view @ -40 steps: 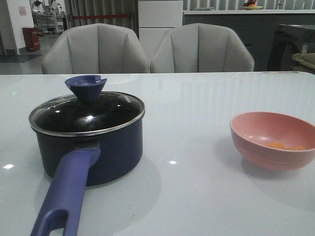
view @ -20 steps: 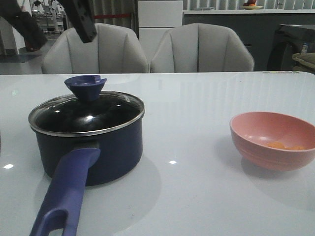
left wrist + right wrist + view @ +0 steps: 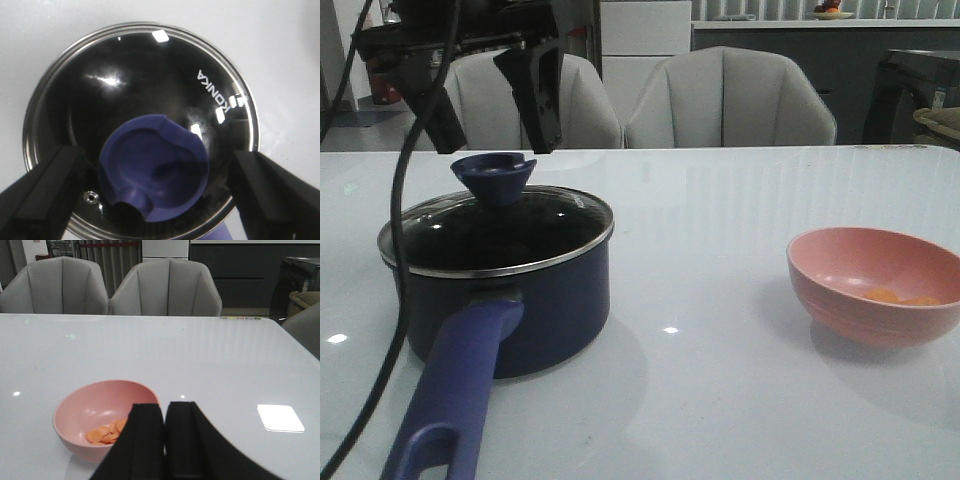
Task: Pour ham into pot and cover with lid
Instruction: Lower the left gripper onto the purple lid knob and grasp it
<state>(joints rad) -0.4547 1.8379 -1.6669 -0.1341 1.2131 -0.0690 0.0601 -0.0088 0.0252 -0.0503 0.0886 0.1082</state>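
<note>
The dark navy pot (image 3: 555, 300) stands at the left of the table, its purple-blue handle (image 3: 455, 390) pointing toward me. The glass lid (image 3: 530, 232) sits on it with its dark-blue knob (image 3: 495, 175) up. My left gripper (image 3: 490, 120) is open and hangs just above the knob. In the left wrist view the lid (image 3: 150, 75) and knob (image 3: 155, 172) lie between the spread fingers (image 3: 40, 200) of the gripper (image 3: 155, 167), not touching. The ham (image 3: 895, 297) lies in the pink bowl (image 3: 875, 285) at the right. My right gripper (image 3: 165, 407) is shut and empty, just this side of the bowl (image 3: 85, 410) with the ham (image 3: 105, 432).
A black cable (image 3: 390, 330) from the left arm hangs down in front of the pot's left side. Two grey chairs (image 3: 725, 100) stand behind the table's far edge. White tabletop (image 3: 710, 260) lies between the pot and the bowl.
My left gripper has come down from the upper left into view and now hangs over the lid's knob, still open. Pot, lid and bowl have not moved.
</note>
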